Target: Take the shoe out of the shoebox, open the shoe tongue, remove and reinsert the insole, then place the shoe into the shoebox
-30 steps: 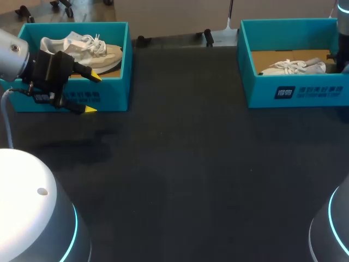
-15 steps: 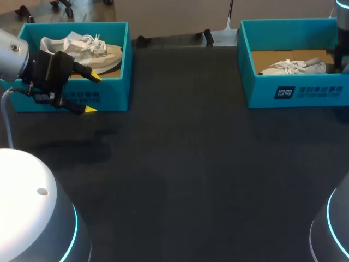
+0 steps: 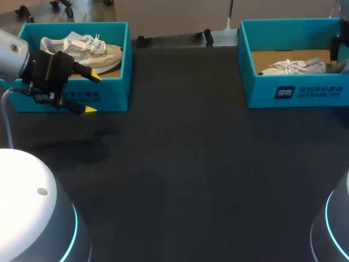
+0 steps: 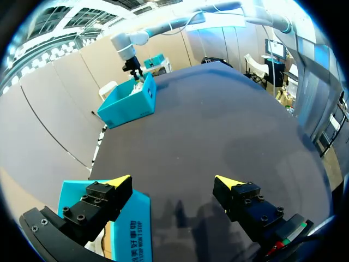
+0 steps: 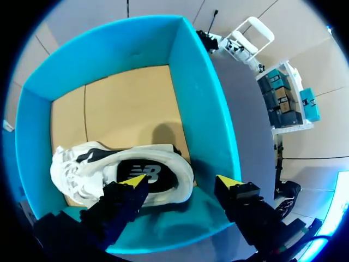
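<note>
A white shoe [image 5: 82, 172] sits upright in the teal shoebox [image 5: 203, 98] at the table's far right, its dark insole showing. My right gripper [image 5: 181, 180] hangs open just above it, one fingertip over the shoe's opening and the other over the box wall, touching nothing. In the head view this shoe [image 3: 292, 66] rests in the right shoebox [image 3: 256, 90], with only part of my right arm [image 3: 340, 46] visible at the edge. My left gripper [image 3: 91, 93] stands open and empty in front of the left shoebox [image 3: 124, 65], which holds another white shoe [image 3: 82, 48].
The dark table [image 3: 191, 164] stretches between the two boxes. In the left wrist view my left gripper [image 4: 173, 182] is over the near corner of the left shoebox [image 4: 128, 224], and the right shoebox [image 4: 128, 101] shows far across the table.
My right gripper has opened wider and drawn up and back from the shoe in the right box. The left arm and both shoes have not moved.
</note>
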You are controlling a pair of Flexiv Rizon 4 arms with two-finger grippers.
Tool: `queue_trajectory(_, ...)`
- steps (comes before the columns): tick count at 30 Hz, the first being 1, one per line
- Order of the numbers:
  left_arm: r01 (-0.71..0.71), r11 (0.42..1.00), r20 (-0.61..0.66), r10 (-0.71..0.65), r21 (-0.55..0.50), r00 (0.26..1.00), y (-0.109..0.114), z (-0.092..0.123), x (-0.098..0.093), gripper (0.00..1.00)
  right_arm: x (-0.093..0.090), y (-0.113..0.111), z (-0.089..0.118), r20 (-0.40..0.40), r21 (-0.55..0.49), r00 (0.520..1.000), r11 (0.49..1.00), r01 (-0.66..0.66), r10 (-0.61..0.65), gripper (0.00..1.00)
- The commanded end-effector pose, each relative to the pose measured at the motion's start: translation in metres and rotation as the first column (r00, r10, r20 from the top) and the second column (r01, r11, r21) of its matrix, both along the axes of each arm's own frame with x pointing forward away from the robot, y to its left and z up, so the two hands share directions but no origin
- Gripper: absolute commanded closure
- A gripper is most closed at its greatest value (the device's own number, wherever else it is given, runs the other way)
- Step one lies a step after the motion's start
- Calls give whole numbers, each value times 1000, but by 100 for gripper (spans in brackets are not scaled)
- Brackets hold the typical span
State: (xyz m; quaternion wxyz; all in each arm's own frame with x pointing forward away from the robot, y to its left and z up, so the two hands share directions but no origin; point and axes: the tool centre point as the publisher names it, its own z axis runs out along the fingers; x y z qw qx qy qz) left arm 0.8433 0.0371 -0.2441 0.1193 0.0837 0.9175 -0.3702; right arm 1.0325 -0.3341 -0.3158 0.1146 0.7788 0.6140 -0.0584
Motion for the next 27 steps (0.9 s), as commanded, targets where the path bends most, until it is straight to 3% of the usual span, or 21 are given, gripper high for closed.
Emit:
queue_trajectory(1, 0, 1000, -1, 0, 3, 1000, 0, 0, 0, 0, -12, 5, 18, 30, 6, 999, 1000, -19, 19, 13)
queue_trajectory(7, 0, 1000, -1, 0, 3, 1000, 0, 0, 0, 0, -18, 20, 36, 51, 30, 997, 998, -52, 50, 8)
queue_trajectory(10, 0, 1000, -1, 0, 3, 1000, 0, 0, 0, 0, -22, 28, 47, 60, 42, 995, 996, -83, 81, 0)
queue_trajectory(12, 0, 1000, -1, 0, 3, 1000, 0, 0, 0, 0, -26, 31, 54, 73, 108, 994, 990, -93, 85, 0)
queue_trajectory(27, 0, 1000, -1, 0, 3, 1000, 0, 0, 0, 0, -67, 68, 97, 75, 90, 971, 968, -235, 228, 0)
